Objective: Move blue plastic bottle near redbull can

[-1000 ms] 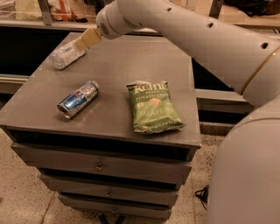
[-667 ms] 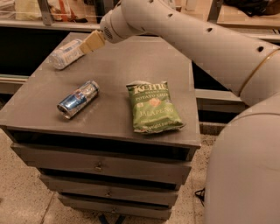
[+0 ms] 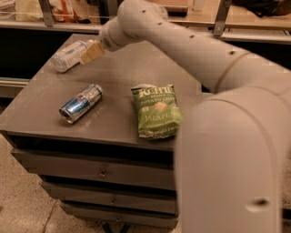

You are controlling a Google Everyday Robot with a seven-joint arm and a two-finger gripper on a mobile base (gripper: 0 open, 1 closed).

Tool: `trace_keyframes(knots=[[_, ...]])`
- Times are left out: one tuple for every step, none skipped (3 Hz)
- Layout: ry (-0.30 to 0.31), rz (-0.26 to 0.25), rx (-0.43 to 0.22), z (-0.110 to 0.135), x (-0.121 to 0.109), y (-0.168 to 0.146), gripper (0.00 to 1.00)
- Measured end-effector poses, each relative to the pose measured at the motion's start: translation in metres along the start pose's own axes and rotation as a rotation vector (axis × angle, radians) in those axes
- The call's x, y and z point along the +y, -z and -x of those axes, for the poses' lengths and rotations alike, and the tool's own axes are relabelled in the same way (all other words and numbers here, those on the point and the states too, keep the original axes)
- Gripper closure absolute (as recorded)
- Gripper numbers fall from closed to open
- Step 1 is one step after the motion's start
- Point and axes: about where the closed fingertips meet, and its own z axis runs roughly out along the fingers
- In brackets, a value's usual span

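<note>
The blue plastic bottle [image 3: 67, 55] lies on its side at the far left corner of the grey cabinet top [image 3: 118, 68]. It is clear, with a pale label. The redbull can [image 3: 81, 103] lies on its side nearer the front left, blue and silver, well apart from the bottle. My gripper [image 3: 91, 51] reaches in from the right at the end of the white arm [image 3: 182, 45]. It sits at the bottle's right end, close to it or touching it.
A green jalapeño chips bag [image 3: 157, 110] lies flat right of the can. The cabinet has drawers [image 3: 97, 170] below its front edge. A counter with shelving [image 3: 54, 13] runs behind the cabinet. My arm's large white body fills the right foreground.
My gripper has dropped slightly toward the cabinet top beside the bottle, and the arm has shifted. The bottle, can and chips bag have not moved.
</note>
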Motion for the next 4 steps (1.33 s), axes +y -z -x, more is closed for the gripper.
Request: trace_keyframes(knots=[[0.065, 0.147, -0.007, 0.009, 0.042, -0.061, 0.00], [0.052, 0.177, -0.031, -0.004, 0.029, -0.042, 0.00], [0.039, 0.156, -0.035, -0.012, 0.010, -0.022, 0.00], [0.032, 0.122, -0.036, -0.013, -0.006, -0.008, 0.00]])
